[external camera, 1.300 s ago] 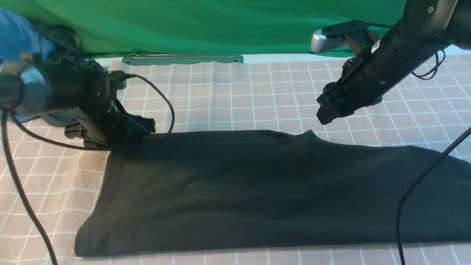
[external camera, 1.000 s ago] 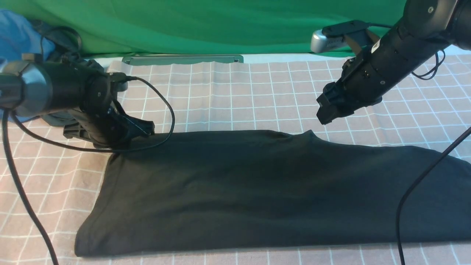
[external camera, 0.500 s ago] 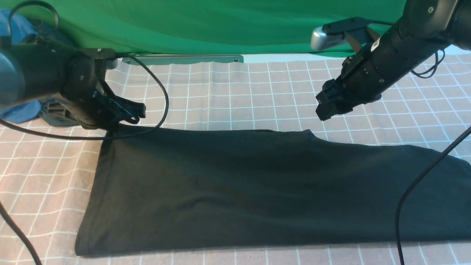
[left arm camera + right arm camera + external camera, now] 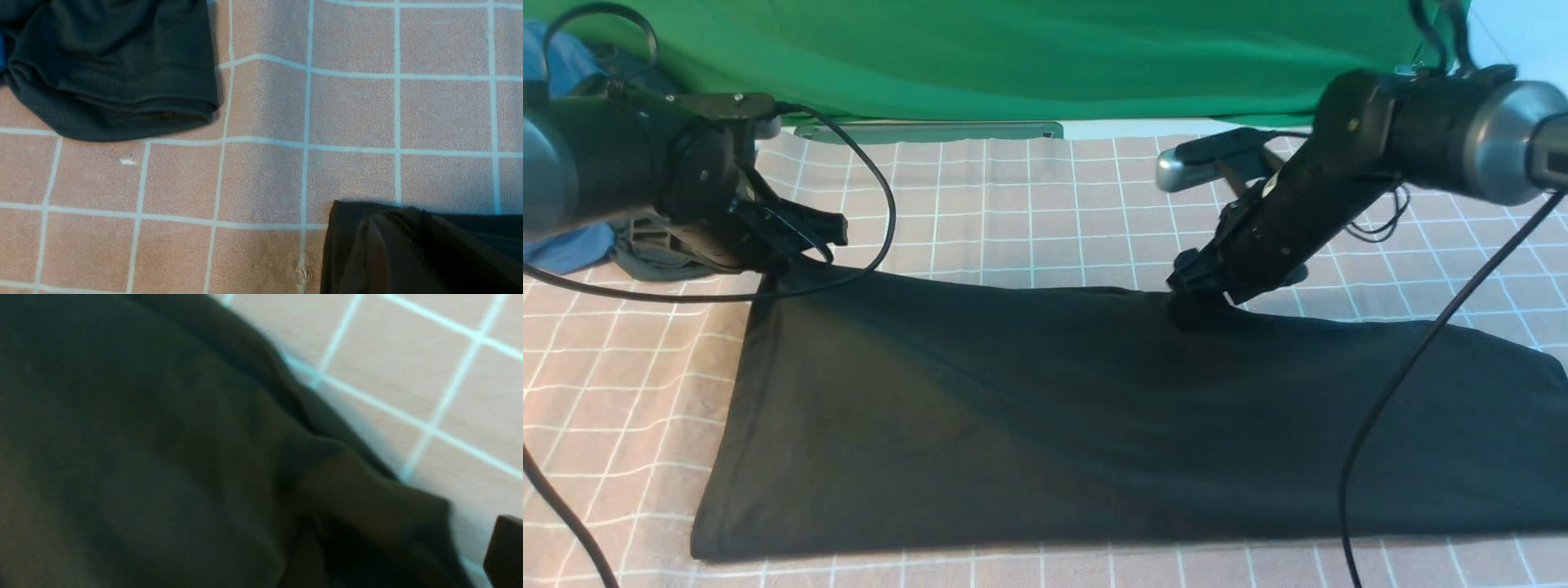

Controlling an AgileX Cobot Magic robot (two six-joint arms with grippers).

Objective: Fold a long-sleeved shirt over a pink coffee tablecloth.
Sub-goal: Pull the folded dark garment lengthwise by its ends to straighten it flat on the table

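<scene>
On the pink coffee tablecloth point(image 4: 1045, 196) the long-sleeved shirt point(image 4: 1045, 425) lies folded in a long band, its far left corner pinched up by the left gripper point(image 4: 800, 245), likely for a fold, while the right gripper point(image 4: 1196, 304) meets its far edge, jaw spread unclear.

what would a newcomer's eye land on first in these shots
A large black cotton long-sleeved shirt lies folded in a long band across the dusty-pink tablecloth with white grid lines. The left gripper pinches its far left corner, raised off the cloth, while the right gripper is down on its far edge near the middle. A plain green cloth hangs behind.
</scene>
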